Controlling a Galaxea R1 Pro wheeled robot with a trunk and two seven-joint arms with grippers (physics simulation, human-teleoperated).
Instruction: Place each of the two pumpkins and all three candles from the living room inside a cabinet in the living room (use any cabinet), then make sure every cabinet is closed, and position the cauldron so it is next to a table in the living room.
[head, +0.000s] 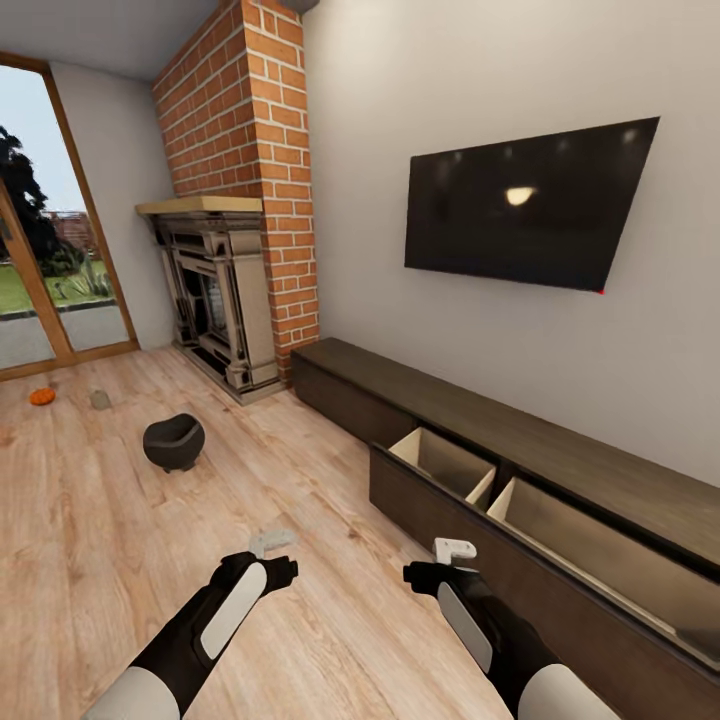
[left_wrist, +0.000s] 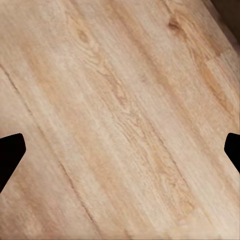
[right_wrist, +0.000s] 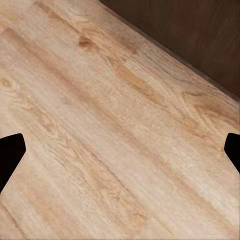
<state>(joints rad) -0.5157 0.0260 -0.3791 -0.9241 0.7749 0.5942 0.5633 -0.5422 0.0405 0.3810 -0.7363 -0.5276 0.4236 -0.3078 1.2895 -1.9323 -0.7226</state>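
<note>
One orange pumpkin (head: 41, 396) lies on the wood floor at the far left, near the glass door, with a pale candle (head: 100, 400) just right of it. The black cauldron (head: 173, 442) stands on the floor closer to me, in front of the fireplace. Along the right wall runs the long dark cabinet (head: 340, 385); two of its drawers are pulled open and their pale insides look empty. My left gripper (head: 270, 543) (left_wrist: 120, 155) and right gripper (head: 455, 549) (right_wrist: 120, 155) hover over bare floor, both open and holding nothing. The cabinet front (right_wrist: 200, 35) is close to the right gripper.
A carved fireplace (head: 215, 300) with a brick chimney stands in the far corner. A dark TV (head: 525, 205) hangs on the wall above the cabinet. The glass door (head: 40, 280) is at the left. Open wood floor lies between me and the cauldron.
</note>
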